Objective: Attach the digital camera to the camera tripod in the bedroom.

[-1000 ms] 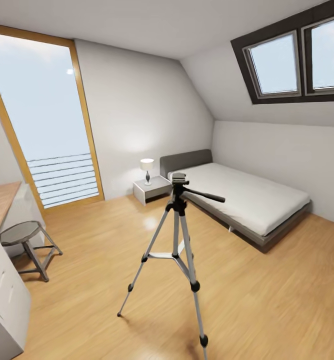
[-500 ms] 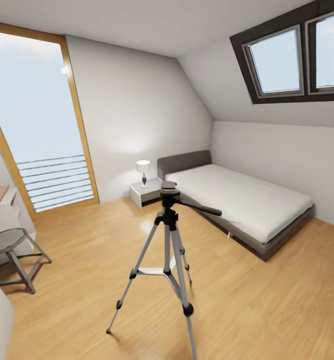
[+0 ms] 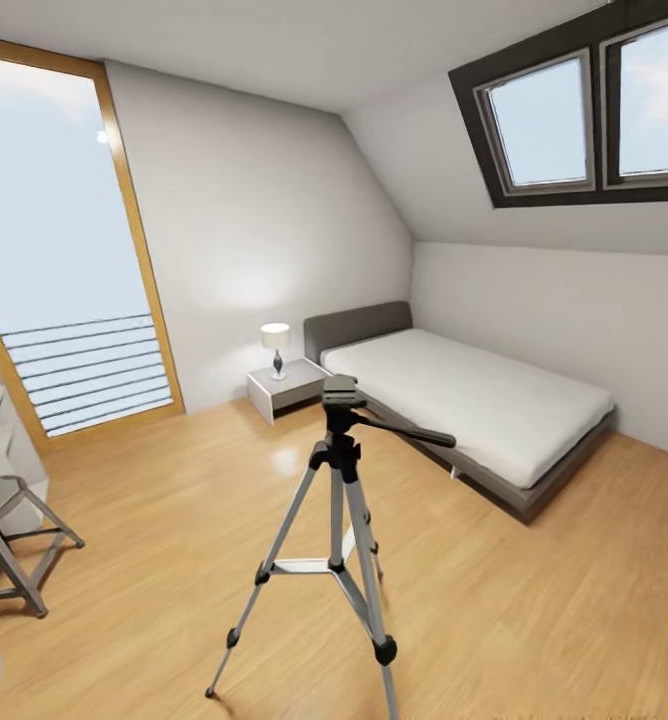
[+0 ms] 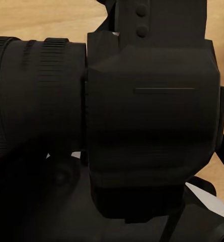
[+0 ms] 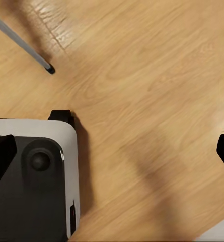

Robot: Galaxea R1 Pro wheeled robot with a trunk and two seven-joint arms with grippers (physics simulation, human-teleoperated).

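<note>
Since a second ago the head view has swung, the camera moving: stool [image 3: 9, 525] and window [image 3: 59, 250] sit further toward its left edge, and the wooden desk top is out of frame.

Camera tripod [image 3: 339, 530]: upright on the wood floor [image 3: 154, 520], mid-room, three silver legs splayed. Pan head on top carries nothing; its long handle points toward the bed [image 3: 469, 405], slightly downward.

Open room: bare floor on all sides of the tripod. Bounds are the bed and nightstand [image 3: 286, 388] with lamp [image 3: 275, 345] beyond it, the stool at left, and the sloped ceiling with skylight [image 3: 584, 110] to the right.

Digital camera [image 4: 142, 116]: close against the left wrist camera, long axis along the lens barrel, lying sideways across that picture.

Left gripper: cannot tell whether it is closed on the camera. Right gripper [image 5: 112, 151]: fingertips spread wide over floor, beside the robot's base [image 5: 36, 181].

Writing: none legible.
</note>
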